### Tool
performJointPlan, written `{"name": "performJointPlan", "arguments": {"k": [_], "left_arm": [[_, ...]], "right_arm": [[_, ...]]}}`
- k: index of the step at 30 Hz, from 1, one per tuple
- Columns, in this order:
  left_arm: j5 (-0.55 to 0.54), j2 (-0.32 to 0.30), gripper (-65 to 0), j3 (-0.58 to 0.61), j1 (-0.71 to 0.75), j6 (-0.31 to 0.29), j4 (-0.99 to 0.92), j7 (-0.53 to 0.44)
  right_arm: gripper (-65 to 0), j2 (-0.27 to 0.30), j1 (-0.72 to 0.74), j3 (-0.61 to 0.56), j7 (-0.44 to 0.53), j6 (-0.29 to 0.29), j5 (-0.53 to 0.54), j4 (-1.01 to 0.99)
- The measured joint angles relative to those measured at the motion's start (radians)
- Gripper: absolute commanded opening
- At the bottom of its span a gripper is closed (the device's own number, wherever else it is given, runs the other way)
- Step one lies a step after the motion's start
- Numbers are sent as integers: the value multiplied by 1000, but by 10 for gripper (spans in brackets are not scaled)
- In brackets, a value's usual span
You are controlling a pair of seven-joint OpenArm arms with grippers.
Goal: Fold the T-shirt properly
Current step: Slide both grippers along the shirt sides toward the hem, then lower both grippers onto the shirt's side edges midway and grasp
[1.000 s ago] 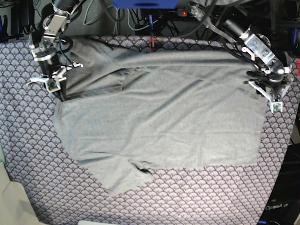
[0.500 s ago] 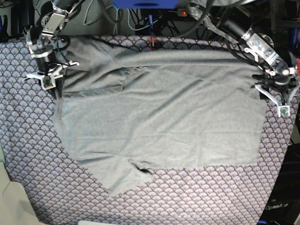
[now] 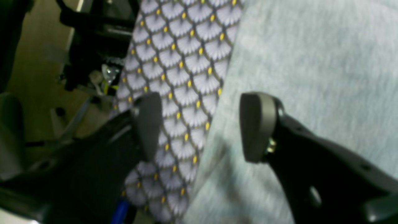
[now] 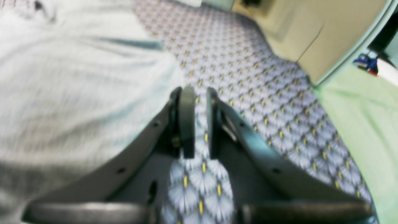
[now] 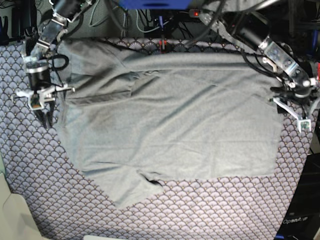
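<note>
Grey T-shirt (image 5: 170, 125) lies spread mid-tablecloth (image 5: 225, 210). Left gripper (image 3: 199, 127) at three o'clock, fingers spread wide, empty, straddling the shirt's edge. Right gripper (image 4: 197, 124) at nine o'clock, fingers slightly parted, grasping nothing.

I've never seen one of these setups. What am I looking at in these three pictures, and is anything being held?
A two-armed robot works over a table. The base view looks down on it: a grey T-shirt lies spread, partly folded, on a purple patterned tablecloth. The other two pictures come from cameras on the wrists, looking along each gripper. The left gripper is wide open above the shirt's edge. The right gripper has its jaws nearly together, only tablecloth showing in the narrow gap, beside the shirt. Neither holds anything.
</note>
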Motion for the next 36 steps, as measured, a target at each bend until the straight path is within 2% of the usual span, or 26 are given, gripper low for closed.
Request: {"name": "performJointPlan", "arguments": {"k": [3,7,9,12,14,16,19,22,23,29,32,35,36], "left_arm": [[9,0,-261,5,-52,-1,-56,-3],[129,-3,-258,4,-154,0,-156,10],[165,0,-258,4,-218,0,-201,4],[198,-2,-260,5,-309,0,-261,-15],[203,-7,-260,6,-342,0,-295,-16],[214,-21,-260,21,-361,0,-342,-8],[209,-61,-260,109,-383,0,-447,-11],[155,-87,-260,182,-391,-1,-523,-13],[114,-102,-260,217,-389,11,-551,-14],[-109,-243,-257,377,-406,239,-745,-22],[-227,-304,-257,451,-406,295,-850,-100],[-279,-336,-257,505,-414,371,-961,-163],[-297,-344,-256,523,-416,380,-992,-190]], "right_arm": [[-562,-4,43,-3,-3,3,-4,-3],[-558,-4,145,0,-31,0,-4,-32],[-558,-3,219,-4,-100,6,-5,-77],[-561,12,345,-6,-209,2,-79,-160],[-560,17,419,0,-296,3,-134,-223],[-558,35,468,-6,-331,1,-137,-295],[-558,57,520,-14,-391,-3,-144,-404],[-558,79,547,-47,-400,0,-143,-518],[-558,84,553,-55,-398,1,-141,-551],[-558,145,579,-98,-403,0,-143,-732],[-558,175,622,-100,-400,1,-144,-827],[-558,211,676,-101,-399,0,-140,-904],[-558,220,690,-101,-399,0,-141,-920]]}}
